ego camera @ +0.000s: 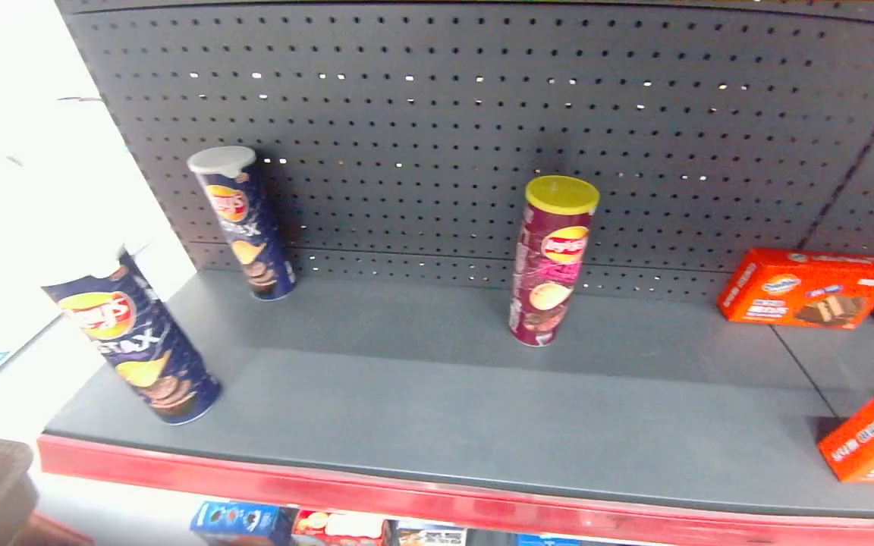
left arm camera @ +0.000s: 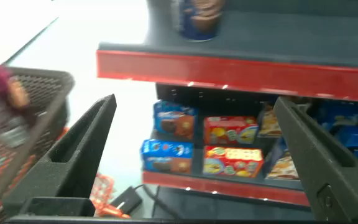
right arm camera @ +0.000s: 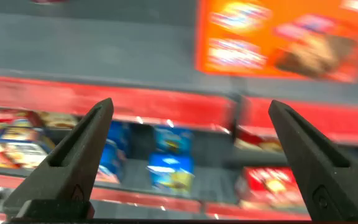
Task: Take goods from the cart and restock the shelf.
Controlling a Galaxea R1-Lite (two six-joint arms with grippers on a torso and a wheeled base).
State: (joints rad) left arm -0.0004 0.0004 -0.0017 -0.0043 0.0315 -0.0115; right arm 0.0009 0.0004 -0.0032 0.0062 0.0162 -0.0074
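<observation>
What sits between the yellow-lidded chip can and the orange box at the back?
Nothing. The head view shows bare grey shelf between the yellow-lidded can and the back orange box.

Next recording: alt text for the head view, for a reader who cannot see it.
Three chip cans stand on a grey shelf backed by pegboard: a front blue can at the left edge, a rear blue can farther back, and a maroon can mid-shelf. A rear orange box and a front orange box sit at the right.
</observation>
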